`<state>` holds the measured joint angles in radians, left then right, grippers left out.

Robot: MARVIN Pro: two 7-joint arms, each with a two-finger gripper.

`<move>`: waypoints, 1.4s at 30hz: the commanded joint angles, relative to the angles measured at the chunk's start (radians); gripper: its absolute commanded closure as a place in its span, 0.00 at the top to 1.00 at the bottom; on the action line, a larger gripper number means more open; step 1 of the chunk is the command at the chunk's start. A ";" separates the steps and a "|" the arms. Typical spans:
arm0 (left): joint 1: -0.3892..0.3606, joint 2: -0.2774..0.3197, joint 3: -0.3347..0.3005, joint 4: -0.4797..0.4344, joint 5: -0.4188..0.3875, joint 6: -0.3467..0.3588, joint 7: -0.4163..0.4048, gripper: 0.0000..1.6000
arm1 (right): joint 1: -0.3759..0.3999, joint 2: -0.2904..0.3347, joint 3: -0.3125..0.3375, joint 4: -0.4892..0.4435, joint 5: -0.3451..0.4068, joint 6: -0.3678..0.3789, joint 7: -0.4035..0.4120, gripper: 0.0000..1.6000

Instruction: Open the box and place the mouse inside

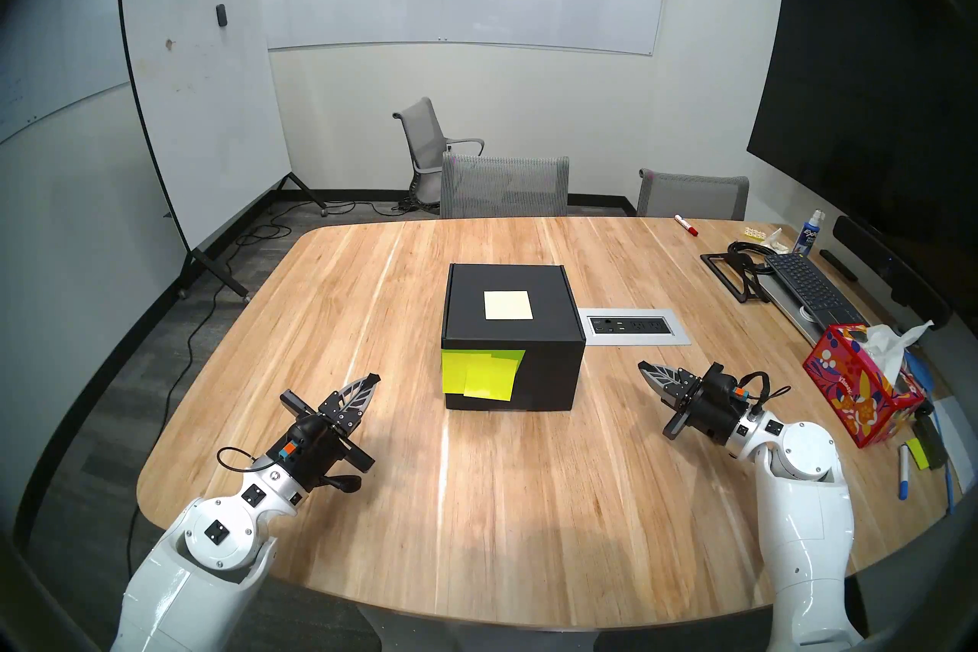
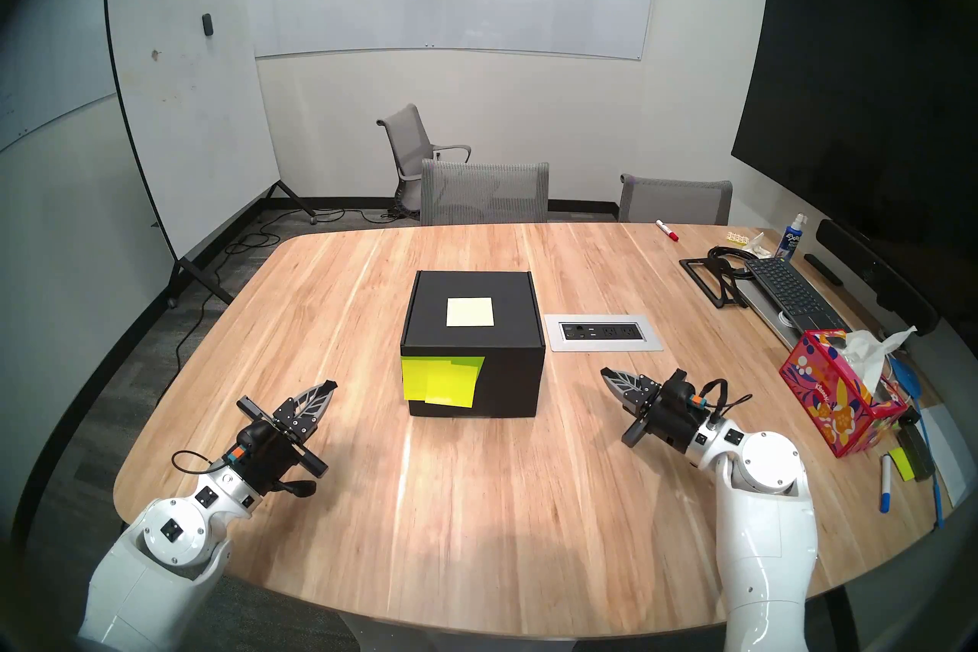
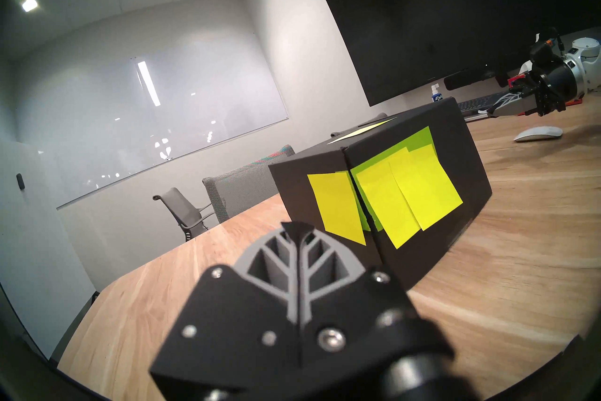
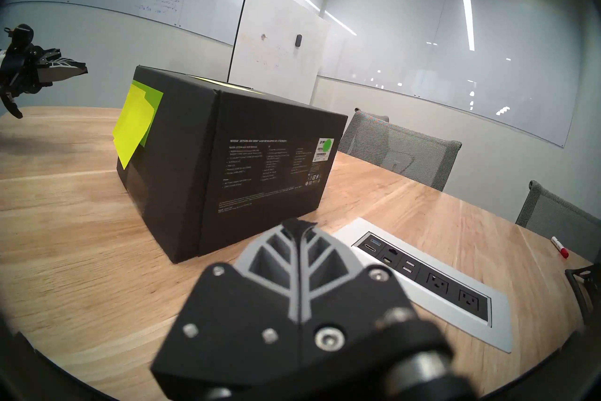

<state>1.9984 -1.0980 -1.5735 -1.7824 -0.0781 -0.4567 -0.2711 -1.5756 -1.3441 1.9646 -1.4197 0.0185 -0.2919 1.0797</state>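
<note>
The black box (image 1: 550, 370) stands closed in the middle of the wooden table (image 1: 370, 503), with a pale note on its lid and yellow sticky notes (image 1: 484, 370) on its near face. The white mouse (image 3: 538, 133) shows only in the left wrist view, lying on the table near the right gripper; the head views hide it. My left gripper (image 1: 373, 378) hovers near-left of the box, shut and empty. My right gripper (image 1: 643, 367) hovers near-right of it, also shut and empty. Neither touches the box (image 4: 260, 162).
A power outlet panel (image 1: 632, 325) is set into the table right of the box. At the right edge stand a red floral tissue box (image 1: 857, 391), a keyboard (image 1: 809, 288), pens and a red marker (image 1: 686, 225). Grey chairs (image 1: 503, 185) line the far side.
</note>
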 commanded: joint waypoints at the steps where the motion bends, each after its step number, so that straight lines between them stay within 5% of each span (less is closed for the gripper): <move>1: -0.060 0.004 0.001 0.014 0.000 0.005 -0.005 0.00 | 0.024 0.004 -0.001 -0.006 0.006 0.002 0.000 0.00; 42: -0.143 0.014 0.040 0.110 0.010 -0.001 -0.088 0.00 | 0.032 0.006 -0.032 0.015 -0.001 0.004 0.011 0.00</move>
<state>1.8774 -1.0795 -1.5388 -1.6668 -0.0650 -0.4587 -0.3577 -1.5598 -1.3433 1.9255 -1.4031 0.0057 -0.2878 1.0880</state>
